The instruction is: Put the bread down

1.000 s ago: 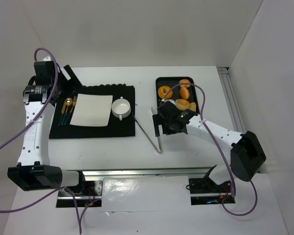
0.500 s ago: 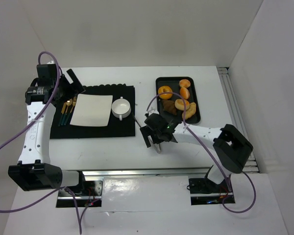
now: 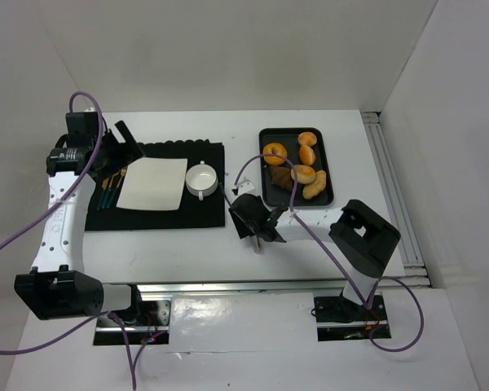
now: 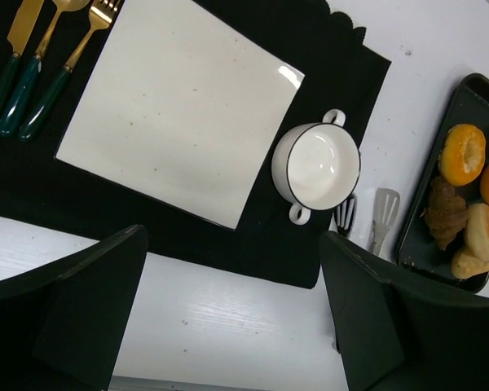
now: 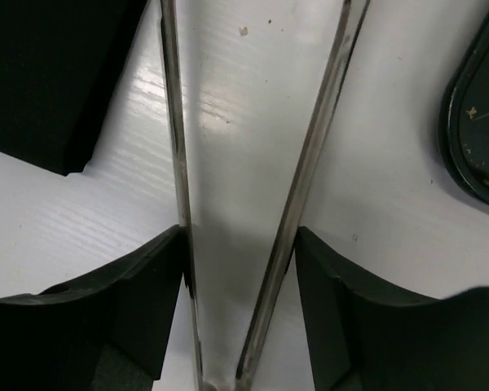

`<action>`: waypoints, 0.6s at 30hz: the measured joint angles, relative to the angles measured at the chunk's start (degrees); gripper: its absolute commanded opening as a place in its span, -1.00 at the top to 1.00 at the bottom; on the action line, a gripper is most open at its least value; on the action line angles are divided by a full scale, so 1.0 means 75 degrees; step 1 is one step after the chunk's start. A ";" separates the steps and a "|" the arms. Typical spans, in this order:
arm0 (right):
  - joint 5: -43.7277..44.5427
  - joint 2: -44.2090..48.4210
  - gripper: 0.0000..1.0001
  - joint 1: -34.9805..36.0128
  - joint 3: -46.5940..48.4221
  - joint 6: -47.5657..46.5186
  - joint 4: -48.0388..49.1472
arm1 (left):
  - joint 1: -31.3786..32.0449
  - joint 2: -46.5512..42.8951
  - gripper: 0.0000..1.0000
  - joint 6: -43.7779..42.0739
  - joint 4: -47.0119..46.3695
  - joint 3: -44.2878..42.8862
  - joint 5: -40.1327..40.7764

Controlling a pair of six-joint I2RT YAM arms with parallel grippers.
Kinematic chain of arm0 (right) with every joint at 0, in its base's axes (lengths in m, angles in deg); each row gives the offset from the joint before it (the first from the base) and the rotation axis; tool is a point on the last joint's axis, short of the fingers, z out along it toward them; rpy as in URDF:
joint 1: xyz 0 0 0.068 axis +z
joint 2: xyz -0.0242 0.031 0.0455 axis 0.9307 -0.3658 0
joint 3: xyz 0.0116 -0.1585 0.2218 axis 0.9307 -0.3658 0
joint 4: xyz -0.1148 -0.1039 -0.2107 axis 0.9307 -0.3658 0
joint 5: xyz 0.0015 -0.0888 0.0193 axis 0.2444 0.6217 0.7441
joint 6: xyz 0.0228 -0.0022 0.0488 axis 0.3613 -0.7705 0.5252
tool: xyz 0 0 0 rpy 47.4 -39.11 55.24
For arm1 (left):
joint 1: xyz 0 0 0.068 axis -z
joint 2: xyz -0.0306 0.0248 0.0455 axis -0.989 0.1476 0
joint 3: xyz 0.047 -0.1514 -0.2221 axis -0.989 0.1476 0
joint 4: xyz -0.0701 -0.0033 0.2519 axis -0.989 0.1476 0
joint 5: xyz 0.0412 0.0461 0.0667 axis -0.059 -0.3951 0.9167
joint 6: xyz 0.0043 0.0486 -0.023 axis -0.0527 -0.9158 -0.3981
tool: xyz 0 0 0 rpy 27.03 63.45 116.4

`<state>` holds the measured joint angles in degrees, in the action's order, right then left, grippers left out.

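The bread (image 3: 303, 173) lies as several golden and brown pieces in a black tray (image 3: 327, 163) at the back right; one is a ring-shaped doughnut (image 3: 275, 152). The left wrist view shows the doughnut (image 4: 462, 153) at its right edge. My right gripper (image 3: 257, 228) is low on the table left of the tray. In the right wrist view it (image 5: 238, 236) is closing on metal tongs (image 5: 314, 147), one finger pressing each arm near the hinge. My left gripper (image 3: 126, 138) hovers open and empty over the mat's back left corner, its jaws (image 4: 232, 244) wide apart.
A black mat (image 3: 204, 213) holds a square white plate (image 3: 153, 182), a white two-handled cup (image 3: 201, 179) and green-handled gold cutlery (image 3: 110, 183). The tongs' heads (image 4: 382, 213) lie between cup and tray. A rail (image 3: 387, 179) runs along the table's right edge.
My right gripper moved left and nearer from over the tray down to the tongs and began closing on their arms. The left gripper shifted slightly right.
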<state>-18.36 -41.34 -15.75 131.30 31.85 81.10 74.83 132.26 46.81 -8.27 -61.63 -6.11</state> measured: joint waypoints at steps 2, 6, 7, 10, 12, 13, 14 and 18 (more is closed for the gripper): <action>0.0160 -0.0012 0.05 0.0035 0.0000 0.0096 0.0026 | 0.0000 -0.0044 -1.00 0.0006 -0.0017 0.0128 -0.0006; 0.0560 0.0184 0.19 0.0163 -0.0020 0.0338 -0.0157 | 0.0000 -0.0067 -1.00 0.0012 -0.0108 0.0146 -0.0035; 0.0664 0.0376 0.19 0.0181 -0.0038 0.0385 -0.0300 | 0.0000 -0.0076 -1.00 0.0015 -0.0134 0.0146 -0.0047; 0.0915 0.1288 0.19 0.0192 -0.0026 0.0478 -0.0944 | 0.0000 -0.0085 -1.00 0.0023 -0.0195 0.0146 -0.0099; 0.1105 0.2107 0.19 0.0187 0.0143 0.0542 -0.1521 | 0.0000 -0.0085 -1.00 0.0023 -0.0204 0.0146 -0.0128; 0.1180 0.2442 0.19 0.0128 0.0356 0.0560 -0.1821 | 0.0000 -0.0085 -1.00 0.0026 -0.0207 0.0146 -0.0128; 0.1180 0.2658 0.16 0.0050 0.0583 0.0568 -0.2052 | 0.0000 -0.0085 -1.00 0.0029 -0.0219 0.0146 -0.0122; 0.1040 0.3025 0.16 -0.0965 0.1865 0.0589 -0.2818 | -0.0015 -0.0111 -1.00 0.0181 -0.0254 0.0146 -0.0055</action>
<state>-10.56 -18.65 -22.98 145.29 36.27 59.97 74.73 131.43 48.16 -10.18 -60.54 -6.52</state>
